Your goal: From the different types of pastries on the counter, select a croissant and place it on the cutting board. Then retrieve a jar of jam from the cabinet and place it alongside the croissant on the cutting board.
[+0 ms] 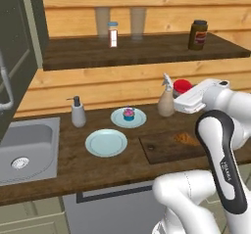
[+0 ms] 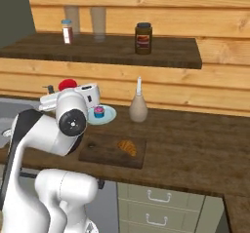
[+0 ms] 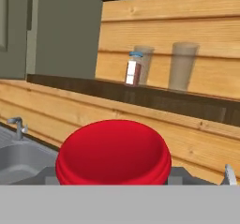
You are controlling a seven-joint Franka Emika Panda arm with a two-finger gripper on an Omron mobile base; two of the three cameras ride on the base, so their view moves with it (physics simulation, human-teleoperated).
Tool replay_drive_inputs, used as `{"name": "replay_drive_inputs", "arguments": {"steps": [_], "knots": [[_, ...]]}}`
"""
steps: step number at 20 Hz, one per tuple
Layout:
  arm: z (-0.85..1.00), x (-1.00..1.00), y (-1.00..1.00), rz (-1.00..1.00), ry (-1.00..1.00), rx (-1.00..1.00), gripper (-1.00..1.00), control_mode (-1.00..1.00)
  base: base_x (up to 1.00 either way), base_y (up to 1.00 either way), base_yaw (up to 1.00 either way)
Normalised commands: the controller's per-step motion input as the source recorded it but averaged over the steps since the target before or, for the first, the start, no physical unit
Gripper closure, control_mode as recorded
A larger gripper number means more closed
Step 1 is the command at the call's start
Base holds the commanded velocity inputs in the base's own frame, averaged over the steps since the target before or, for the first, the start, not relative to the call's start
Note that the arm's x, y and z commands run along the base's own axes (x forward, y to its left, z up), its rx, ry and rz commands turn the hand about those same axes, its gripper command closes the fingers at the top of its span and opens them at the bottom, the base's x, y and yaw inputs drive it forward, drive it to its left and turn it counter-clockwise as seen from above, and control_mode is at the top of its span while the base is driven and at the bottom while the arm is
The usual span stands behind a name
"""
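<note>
Croissant [image 2: 127,147] sits on cutting board [image 2: 113,149]: first half done. Gripper [image 3: 112,178] closed around jar of jam [image 3: 113,158], carried aloft; setting it beside croissant remains.

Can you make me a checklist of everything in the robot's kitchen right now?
Surface: brown wooden counter with a steel sink.
Job's things: croissant lies on the cutting board; red-lidded jam jar is up in the pincer; cupcake on a plate.
Clutter: empty plate, soap pump, beige bottle.
Pincer: fingertips hidden behind the jar; seems shut on it.
Cables: nothing seen.
Surroundings: shelf with two cups, a small bottle, a dark jar; grey cabinet.
</note>
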Motion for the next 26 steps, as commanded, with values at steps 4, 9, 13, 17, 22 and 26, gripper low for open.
{"name": "replay_drive_inputs", "arguments": {"steps": [4,9,13,17,22,26], "knots": [[-1.00,0.42,-0.40,0.06,0.03,0.00,1.00,-1.00,0.00,0.00,0.00],[-1.00,0.75,-0.11,0.21,0.11,0.00,1.00,-1.00,0.00,0.00,0.00],[-1.00,0.73,-0.04,0.25,0.08,0.00,1.00,-1.00,0.00,0.00,0.00],[-1.00,0.60,-0.18,0.19,0.04,0.00,1.00,-1.00,0.00,0.00,0.00],[-1.00,0.21,-0.11,0.17,0.00,-0.13,1.00,-1.00,0.00,0.00,0.00],[-0.89,0.17,-0.11,0.13,0.01,-0.14,1.00,-1.00,0.00,0.00,0.00]]}}
